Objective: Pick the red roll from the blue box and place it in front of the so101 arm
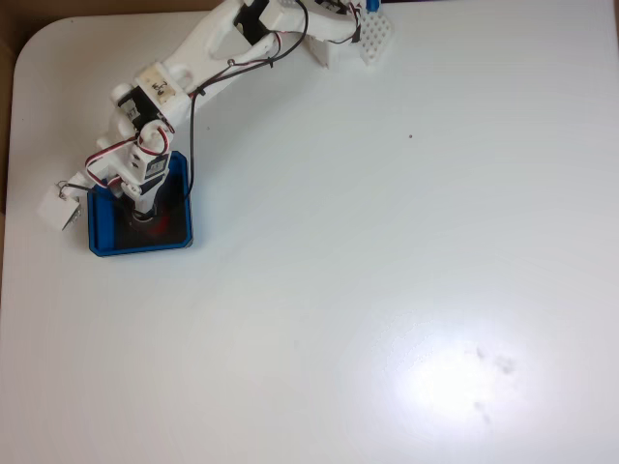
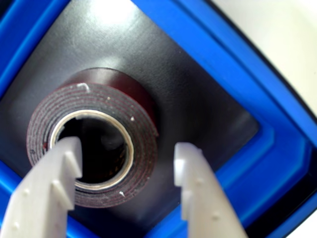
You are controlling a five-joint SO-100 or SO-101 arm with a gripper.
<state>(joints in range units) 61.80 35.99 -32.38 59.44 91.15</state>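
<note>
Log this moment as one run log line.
phase: grasp approach | gripper: open, jaws straddling one wall of the red roll | red roll: flat on the blue box floor | lifted: no

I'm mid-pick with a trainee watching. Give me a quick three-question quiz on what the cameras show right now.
1. True or false: the red roll lies on the black floor inside the blue box.
2. In the wrist view, one finger of the claw sits: A) over the roll's hollow core, B) outside the box, C) on the white table.
3. In the fixed view, the box sits toward which edge of the white table?

Key: 1 true; 2 A; 3 left.
</note>
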